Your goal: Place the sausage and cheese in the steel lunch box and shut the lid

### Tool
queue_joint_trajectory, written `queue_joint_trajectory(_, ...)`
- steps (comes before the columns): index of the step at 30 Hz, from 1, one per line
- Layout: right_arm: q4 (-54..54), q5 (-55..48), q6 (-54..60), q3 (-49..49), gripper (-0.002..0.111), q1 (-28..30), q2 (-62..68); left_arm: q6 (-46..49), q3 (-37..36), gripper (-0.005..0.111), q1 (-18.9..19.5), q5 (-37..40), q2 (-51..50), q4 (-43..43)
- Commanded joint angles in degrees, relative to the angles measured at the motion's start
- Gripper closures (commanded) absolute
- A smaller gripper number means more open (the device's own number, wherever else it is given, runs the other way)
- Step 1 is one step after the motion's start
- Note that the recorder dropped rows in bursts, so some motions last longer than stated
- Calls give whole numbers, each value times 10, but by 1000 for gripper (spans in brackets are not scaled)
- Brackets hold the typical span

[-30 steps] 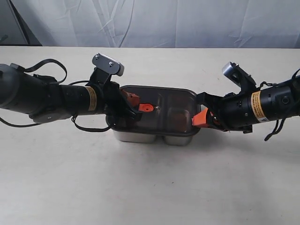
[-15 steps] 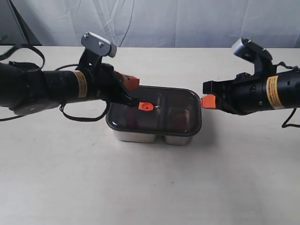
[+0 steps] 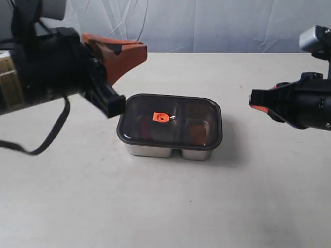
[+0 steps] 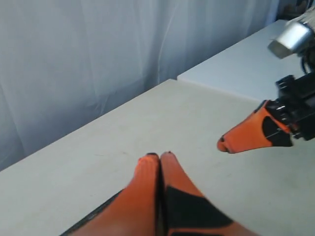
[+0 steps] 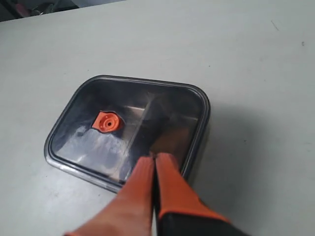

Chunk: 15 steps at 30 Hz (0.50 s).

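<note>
Lid: dark smoky translucent plastic lid [image 3: 199, 111] sits closed on the shiny stainless-steel lunch box [image 3: 170, 151], mid-way along the pale table [image 3: 165, 206].
Contents: only dim shapes show through it.
Left gripper [image 3: 141, 50]: clenched, empty, raised beside the box.
Right gripper [image 3: 253, 102]: clenched, empty, apart.

smoky lid [image 3: 170, 122] closed on steel lunch box [image 3: 170, 151]

lid [image 3: 199, 121] smoky dark | valve tab [image 3: 160, 117] orange | steel lunch box [image 3: 155, 151] silver | table [image 3: 165, 206] cream
</note>
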<state>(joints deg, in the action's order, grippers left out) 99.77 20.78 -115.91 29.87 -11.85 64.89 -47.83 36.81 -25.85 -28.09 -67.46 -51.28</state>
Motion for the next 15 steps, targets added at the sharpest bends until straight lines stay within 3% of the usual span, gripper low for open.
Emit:
queue_joint_trajectory(1,0,-20,2,-48,109,-25,-75,-41,-69,107,-37,0,116,-9)
queue_joint_trajectory(6,-2,-24,-22,-97,109,-32,-153,-114,-147,107,-60,7,241,-11)
queue_joint_trajectory(15,-11,40,-48,-153,109,-32,-193,-201,-230,107,-61,24,388,-41)
